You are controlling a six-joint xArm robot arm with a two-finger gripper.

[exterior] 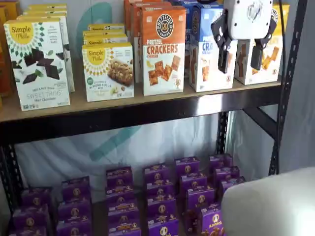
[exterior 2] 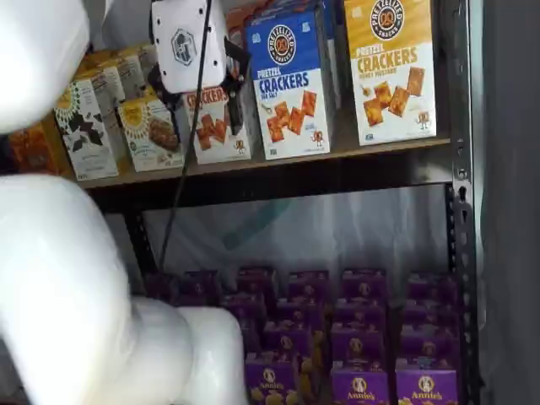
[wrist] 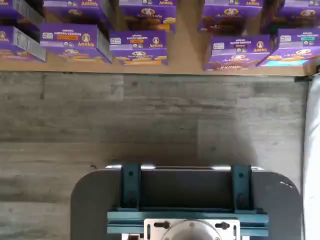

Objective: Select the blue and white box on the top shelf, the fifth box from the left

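Top shelf (exterior: pixel 147 105), a long light wooden surface with a dark metal front rail and black uprights, carries a row of tall cardboard boxes along its front edge. The lower level holds many small purple cardboard boxes (exterior: pixel 162 188) in rows, seen in both shelf views and in the wrist view.

Robot arm: large white rounded segments (exterior 2: pixel 76 287) fill the near side of a shelf view.

Blue and white box (exterior 2: pixel 291 84), tall cardboard, blue upper half, white lower half, round logo, "PRETZEL CRACKERS" lettering, orange cracker pictures. It stands upright at the front edge of the top shelf, towards the right end. Just beside it on one side is the orange-and-white cheddar cracker box (exterior: pixel 163 49), on the other the yellow-and-white cracker box (exterior 2: pixel 391 67).

Gripper (exterior: pixel 241 51), white body with two black fingers, hangs in front of the top shelf. In a shelf view it overlaps the blue and white box and the yellow-and-white one. The jaws stand wide apart, a plain gap between the fingers (exterior: pixel 224 49), nothing held.

Wrist view: grey wood-grain floor (wrist: pixel 150 115), dark mount with teal brackets (wrist: pixel 185 200).
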